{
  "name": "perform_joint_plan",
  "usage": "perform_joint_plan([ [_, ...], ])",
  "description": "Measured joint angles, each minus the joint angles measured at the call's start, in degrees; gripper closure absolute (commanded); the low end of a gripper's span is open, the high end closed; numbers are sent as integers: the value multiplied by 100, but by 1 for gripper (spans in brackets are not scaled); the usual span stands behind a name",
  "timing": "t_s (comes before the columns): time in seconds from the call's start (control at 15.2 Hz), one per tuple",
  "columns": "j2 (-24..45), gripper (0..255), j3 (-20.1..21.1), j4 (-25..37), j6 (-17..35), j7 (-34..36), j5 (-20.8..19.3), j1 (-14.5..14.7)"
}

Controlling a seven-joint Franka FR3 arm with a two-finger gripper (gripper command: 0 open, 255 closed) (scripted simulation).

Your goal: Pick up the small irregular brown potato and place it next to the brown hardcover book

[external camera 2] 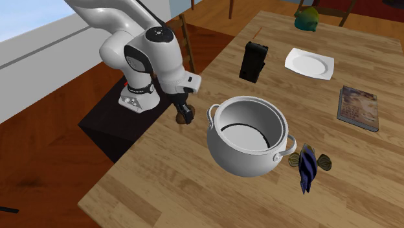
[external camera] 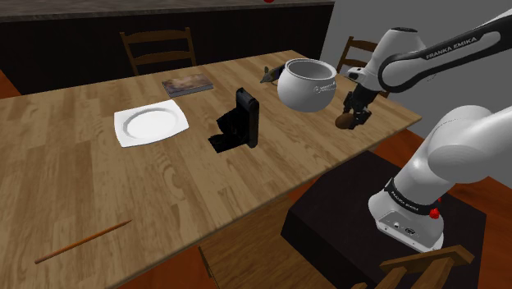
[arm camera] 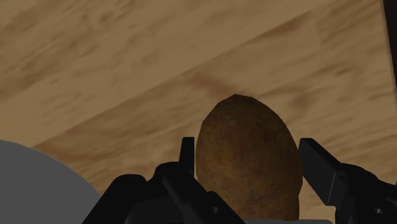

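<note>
A small brown potato (arm camera: 247,162) sits between my gripper's (arm camera: 249,156) black fingers, which clasp it on both sides; the gripper is shut on it. In the shoulder view the potato (external camera: 345,121) hangs under the gripper (external camera: 355,113) just above the wooden table (external camera: 98,189), near the edge by the stand. The second exterior view shows the potato (external camera 2: 184,116) and gripper (external camera 2: 182,109) at the table's edge, beside the pot. The brown hardcover book (external camera: 187,84) lies flat at the table's far side, well away, and the book (external camera 2: 358,107) lies beyond the pot.
A large white pot (external camera: 306,84) stands right beside the gripper. A black upright device (external camera: 240,121), a white square plate (external camera: 150,123), a striped fish figure (external camera 2: 308,165) and a pencil (external camera: 82,241) also lie on the table. Wooden chairs (external camera: 158,48) stand behind.
</note>
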Motion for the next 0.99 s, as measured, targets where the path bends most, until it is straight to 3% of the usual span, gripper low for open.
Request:
perform_joint_plan([
  [0.99, -1093, 255, 610, 614, -1686, 55, 385, -35],
])
